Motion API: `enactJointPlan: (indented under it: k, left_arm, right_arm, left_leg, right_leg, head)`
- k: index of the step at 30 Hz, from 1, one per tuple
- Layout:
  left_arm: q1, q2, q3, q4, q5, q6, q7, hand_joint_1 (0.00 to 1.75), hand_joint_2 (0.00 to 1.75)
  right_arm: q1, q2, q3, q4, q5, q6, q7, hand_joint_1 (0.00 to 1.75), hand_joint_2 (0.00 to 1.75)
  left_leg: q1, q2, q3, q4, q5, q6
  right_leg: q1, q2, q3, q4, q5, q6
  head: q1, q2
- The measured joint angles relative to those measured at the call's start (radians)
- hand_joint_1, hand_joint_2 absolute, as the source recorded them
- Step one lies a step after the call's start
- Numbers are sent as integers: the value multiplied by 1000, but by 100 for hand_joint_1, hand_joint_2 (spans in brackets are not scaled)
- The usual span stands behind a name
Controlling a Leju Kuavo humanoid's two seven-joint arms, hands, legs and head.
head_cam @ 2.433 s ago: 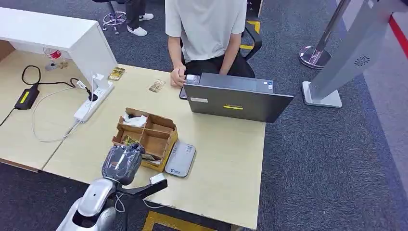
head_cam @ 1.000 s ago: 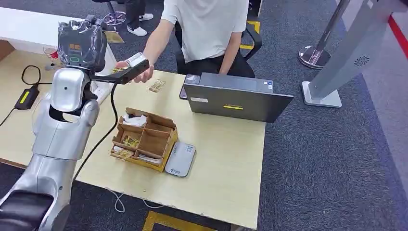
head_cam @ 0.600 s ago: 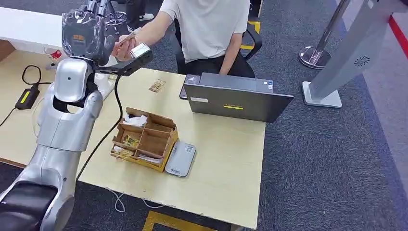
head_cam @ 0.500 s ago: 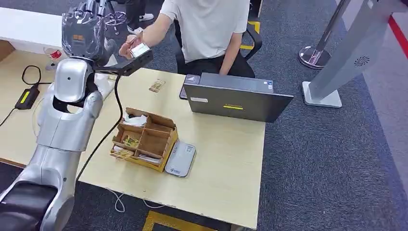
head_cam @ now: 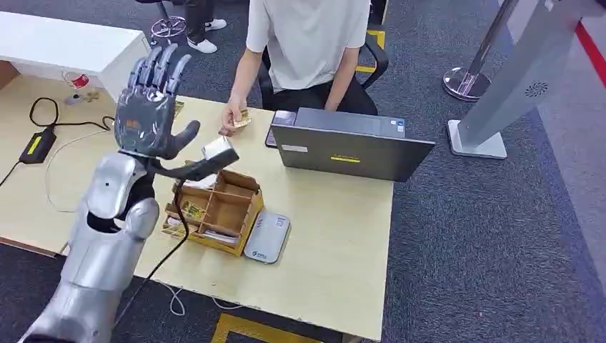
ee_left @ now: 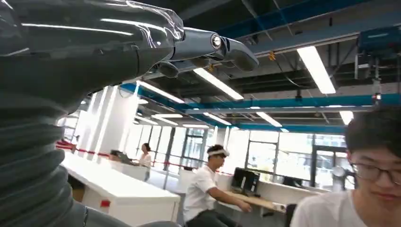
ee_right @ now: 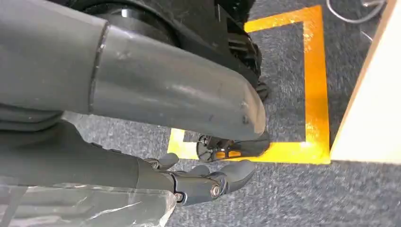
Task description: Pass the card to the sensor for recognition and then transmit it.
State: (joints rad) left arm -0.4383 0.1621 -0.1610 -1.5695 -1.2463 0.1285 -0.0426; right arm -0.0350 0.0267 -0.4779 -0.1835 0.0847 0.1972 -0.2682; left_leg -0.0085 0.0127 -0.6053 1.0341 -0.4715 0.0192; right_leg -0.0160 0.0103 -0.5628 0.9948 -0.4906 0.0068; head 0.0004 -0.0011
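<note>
In wooden organiser [head_cam: 230, 211]: cards [head_cam: 191, 210], white paper [head_cam: 202, 181]

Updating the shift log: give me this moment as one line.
left hand: raised, open, holding nothing | card: in person's hand | right hand: hanging by floor, holding nothing

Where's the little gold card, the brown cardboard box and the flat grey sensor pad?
Little gold card [head_cam: 241, 119], head view: its face, in the person's hand.
Brown cardboard box [head_cam: 251, 204], head view: right wall.
Flat grey sensor pad [head_cam: 267, 238], head view: top face.
</note>
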Motion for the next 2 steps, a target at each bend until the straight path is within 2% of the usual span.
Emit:
enactJointPlan:
  k: [2]
  left_arm:
    - [111,23,5,-76,34,58,-27,0,175]
  right_arm:
    - [7,1,-14,0,-13,-12,3,0,0]
  left_leg:
    - [0,0,0,0,-1,-1]
  right_leg:
    - [0,0,0,0,-1,-1]
  head:
    - [0,0]
